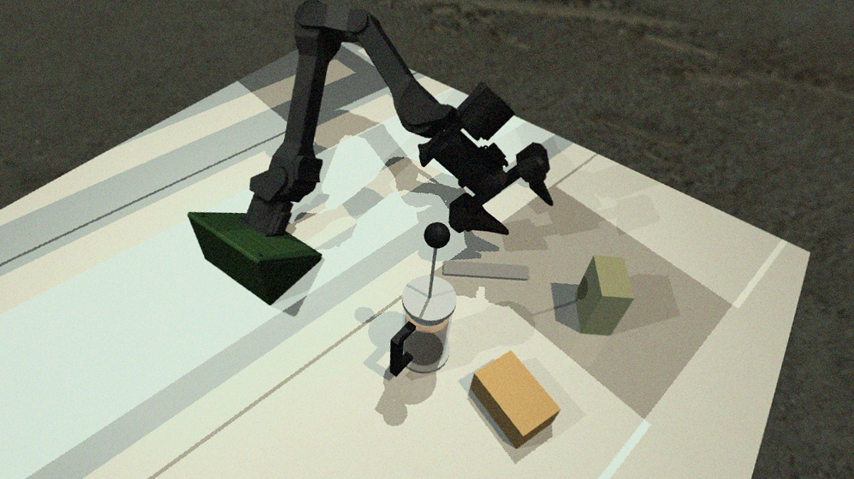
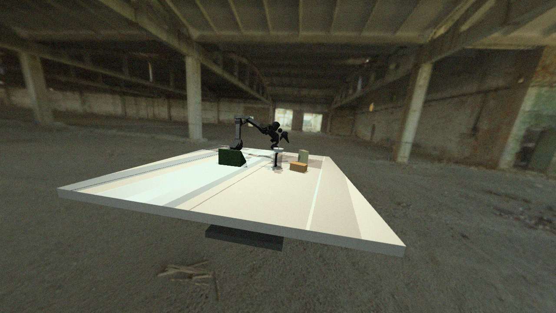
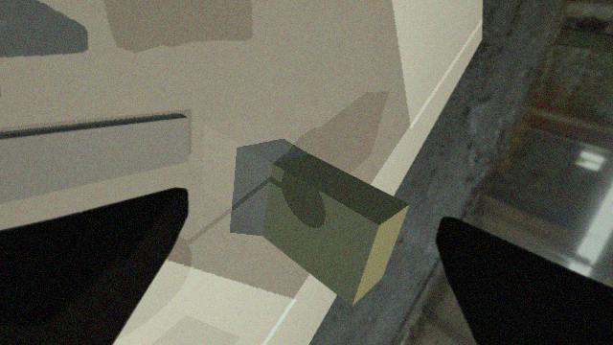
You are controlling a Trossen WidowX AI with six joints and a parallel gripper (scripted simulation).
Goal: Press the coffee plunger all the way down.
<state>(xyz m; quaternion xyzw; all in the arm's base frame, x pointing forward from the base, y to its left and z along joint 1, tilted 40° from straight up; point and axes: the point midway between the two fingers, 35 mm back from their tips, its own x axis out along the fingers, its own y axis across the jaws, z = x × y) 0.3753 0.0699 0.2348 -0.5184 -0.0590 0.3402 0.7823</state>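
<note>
The coffee press (image 1: 433,352) (image 2: 277,159) stands upright on the table, with a clear body, a pale lid (image 1: 417,299) and a black handle (image 1: 398,349). Its plunger is up: a thin rod (image 1: 433,266) rises from the lid to a round black knob (image 1: 436,234) (image 2: 279,130). My gripper (image 1: 529,218) (image 2: 281,144) (image 3: 314,215) is open, with nothing between its fingers. In the top view it hangs above the table, behind and to the right of the knob, apart from it. The press does not show in the wrist view.
A green block (image 1: 604,299) (image 2: 303,156) (image 3: 321,244) stands right of the press. An orange block (image 1: 514,398) (image 2: 298,167) lies front right of it. A flat grey bar (image 1: 485,271) (image 3: 96,160) lies behind it. My arm's dark green base (image 1: 253,259) (image 2: 230,157) is at left.
</note>
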